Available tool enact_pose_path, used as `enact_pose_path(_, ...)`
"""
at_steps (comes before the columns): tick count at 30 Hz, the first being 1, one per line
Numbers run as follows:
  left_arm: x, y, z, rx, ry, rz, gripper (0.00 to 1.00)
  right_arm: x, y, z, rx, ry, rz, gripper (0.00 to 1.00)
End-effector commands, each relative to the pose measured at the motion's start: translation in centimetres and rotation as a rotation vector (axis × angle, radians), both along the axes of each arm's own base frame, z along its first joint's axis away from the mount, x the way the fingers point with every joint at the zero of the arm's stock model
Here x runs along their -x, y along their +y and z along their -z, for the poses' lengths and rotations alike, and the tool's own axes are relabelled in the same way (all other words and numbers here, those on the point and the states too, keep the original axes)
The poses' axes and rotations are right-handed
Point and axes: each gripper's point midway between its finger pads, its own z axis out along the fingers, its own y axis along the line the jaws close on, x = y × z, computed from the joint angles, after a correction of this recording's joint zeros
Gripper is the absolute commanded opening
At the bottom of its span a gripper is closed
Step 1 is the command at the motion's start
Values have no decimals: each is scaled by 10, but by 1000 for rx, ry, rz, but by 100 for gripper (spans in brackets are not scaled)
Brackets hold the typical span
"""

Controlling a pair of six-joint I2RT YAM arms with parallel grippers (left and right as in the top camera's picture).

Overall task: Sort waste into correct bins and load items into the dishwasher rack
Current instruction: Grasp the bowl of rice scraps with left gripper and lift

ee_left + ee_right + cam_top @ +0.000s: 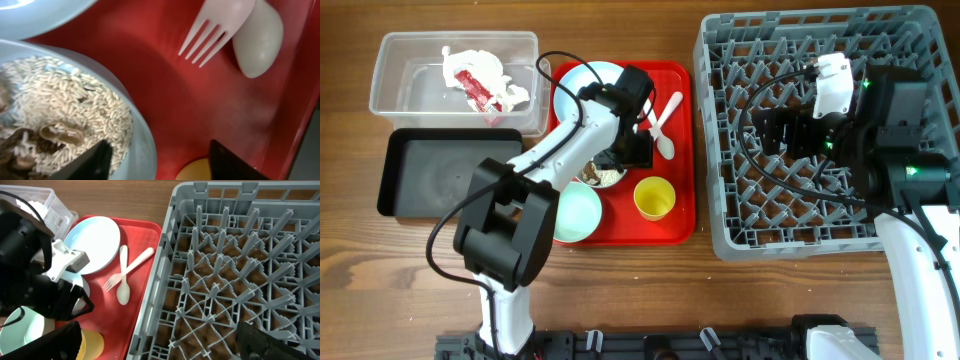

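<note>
Two grippers, jaws apart: left gripper (161, 162) straddles rim of pale blue round bowl (142, 136) holding white rice-like crumbs (65, 100); right gripper (160, 341) has large grey plastic pegged rack (215, 295) directly below.

The red tray (190, 110) is finished in glossy plastic; the fork (220, 17) is moulded in smooth white plastic, the rack (165, 280) in matt grey plastic; the table (740, 300) is surfaced in grained wood.

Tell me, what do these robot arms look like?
The left arm and right arm are white tubular links joined by boxy black housings, with black cables looping alongside. The left gripper and right gripper are black. Green lights dot the right arm.
</note>
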Motion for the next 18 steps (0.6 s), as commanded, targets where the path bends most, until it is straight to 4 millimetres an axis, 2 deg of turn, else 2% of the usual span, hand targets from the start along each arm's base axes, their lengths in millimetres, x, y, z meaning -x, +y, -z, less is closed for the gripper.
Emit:
enact_pose_path(1, 2, 4, 7, -36, -7, 31, 42, -3, -3, -8, -9, -9, 24, 100)
enact_pose_path(4, 0, 9, 7, -63, -19, 29, 27, -3, -3, -8, -10, -8, 26, 100)
enact_pose_path(6, 0, 8, 7, -63, -20, 31, 10, -3, -3, -8, -10, -8, 26, 100)
enact_pose_path(7, 0, 8, 7, -63, -19, 31, 6, -3, -3, -8, -10, -8, 26, 100)
enact_pose_path(12, -3, 6, -1, -52, -39, 30, 4, -3, -3, -8, -10, -9, 26, 100)
enact_pose_path(17, -18, -4, -49, 7, -130, 24, 4, -3, -3, -8, -10, -9, 26, 100)
enact_pose_path(18, -21, -7, -63, 30, -157, 24, 4, -3, -3, -8, -10, -9, 26, 100)
